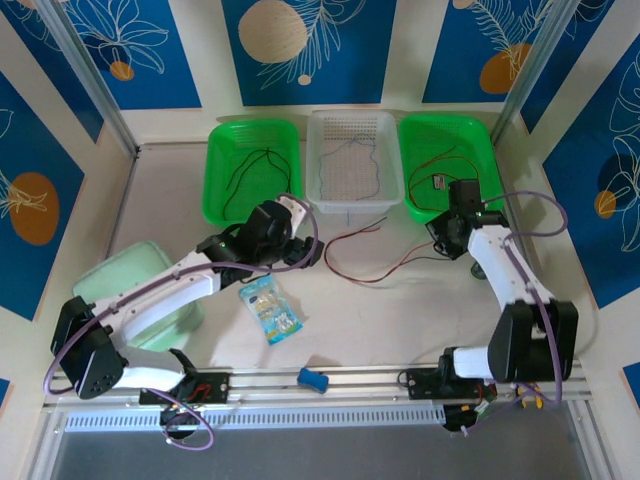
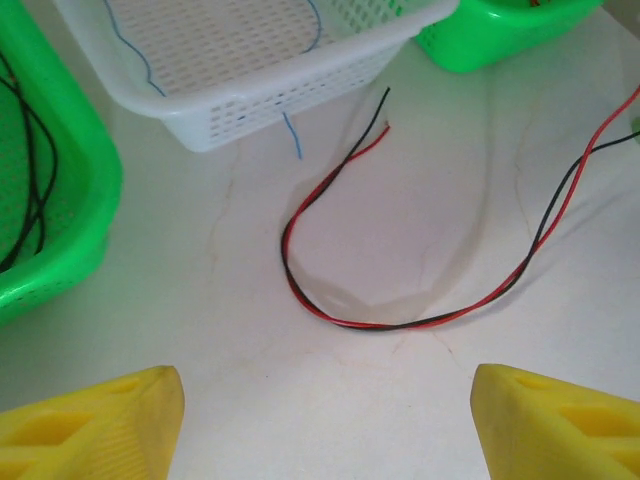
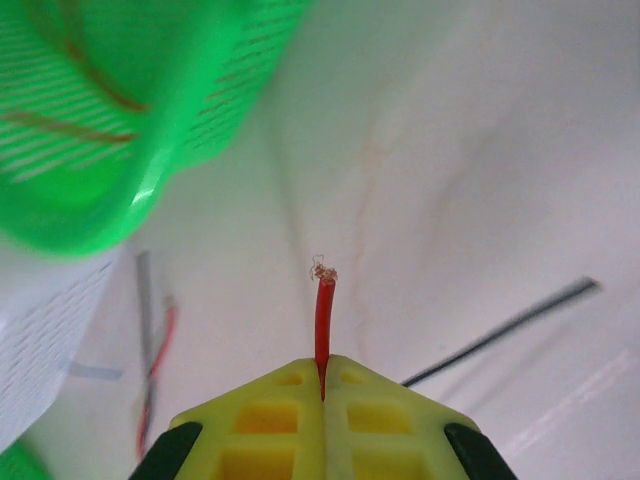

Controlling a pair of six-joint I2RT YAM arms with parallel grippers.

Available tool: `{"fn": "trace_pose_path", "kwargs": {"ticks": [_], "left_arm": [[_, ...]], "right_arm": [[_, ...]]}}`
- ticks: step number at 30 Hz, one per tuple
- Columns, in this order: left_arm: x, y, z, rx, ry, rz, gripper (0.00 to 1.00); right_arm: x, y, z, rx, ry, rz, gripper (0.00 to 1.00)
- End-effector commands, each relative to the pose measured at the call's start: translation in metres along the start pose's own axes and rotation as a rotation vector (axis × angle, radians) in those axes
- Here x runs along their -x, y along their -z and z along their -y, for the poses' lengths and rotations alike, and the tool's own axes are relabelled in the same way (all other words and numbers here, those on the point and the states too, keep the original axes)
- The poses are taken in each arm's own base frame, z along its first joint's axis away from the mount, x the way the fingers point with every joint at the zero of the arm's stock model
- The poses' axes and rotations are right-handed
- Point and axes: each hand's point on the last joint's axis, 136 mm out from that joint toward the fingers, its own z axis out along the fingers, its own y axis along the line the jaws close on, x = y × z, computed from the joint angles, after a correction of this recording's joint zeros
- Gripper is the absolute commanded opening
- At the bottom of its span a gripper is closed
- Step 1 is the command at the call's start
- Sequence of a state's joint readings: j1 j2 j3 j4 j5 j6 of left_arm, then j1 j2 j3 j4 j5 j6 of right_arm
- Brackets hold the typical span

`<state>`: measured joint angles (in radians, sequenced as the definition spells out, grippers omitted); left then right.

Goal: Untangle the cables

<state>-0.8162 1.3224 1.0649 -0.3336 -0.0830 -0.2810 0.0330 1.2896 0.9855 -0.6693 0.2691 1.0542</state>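
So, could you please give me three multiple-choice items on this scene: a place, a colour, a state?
1. Where is the snack packet? A. on the table B. in the white basket C. in a green basket
2. What colour is the wire in the right pincer? A. blue B. red C. black
3. How is the left pincer? A. open, empty B. gripping a wire C. gripping the packet
1 A, it lies on the table; 2 B, a red end sticks out; 3 A, it gapes, holding nothing.

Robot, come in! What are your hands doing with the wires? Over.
Right gripper shut on red cable end. Left gripper open, aimed at black cable twisted with it. Snack packet nearby, apart from both. Over.
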Motion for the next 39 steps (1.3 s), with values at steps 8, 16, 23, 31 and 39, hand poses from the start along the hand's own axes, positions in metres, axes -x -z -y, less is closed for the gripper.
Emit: {"fn": "trace_pose_path", "kwargs": {"ticks": [8,16,23,31,39], "left_arm": [[0.076,0.023,0.021,-0.229,0.203,0.061,0.76],[0.124,0.047,0.010,-0.363,0.348,0.131,0.76],[0.159,0.073,-0.002,-0.405,0.366,0.192,0.75],[0.176,0.067,0.016,-0.541,0.400,0.194,0.72],[0.172,0.044,0.056,-0.657,0.345,0.165,0.70]], "right_arm": [[-0.024,0.113,-0.095,0.577,0.368,0.099,0.00],[-0.061,0.192,-0.162,0.967,0.660,0.104,0.00],[-0.085,0.249,-0.195,1.224,0.865,0.118,0.00],[-0.101,0.306,-0.213,1.459,1.013,0.105,0.00],[-0.106,0.326,-0.221,1.544,1.043,0.066,0.00]]}}
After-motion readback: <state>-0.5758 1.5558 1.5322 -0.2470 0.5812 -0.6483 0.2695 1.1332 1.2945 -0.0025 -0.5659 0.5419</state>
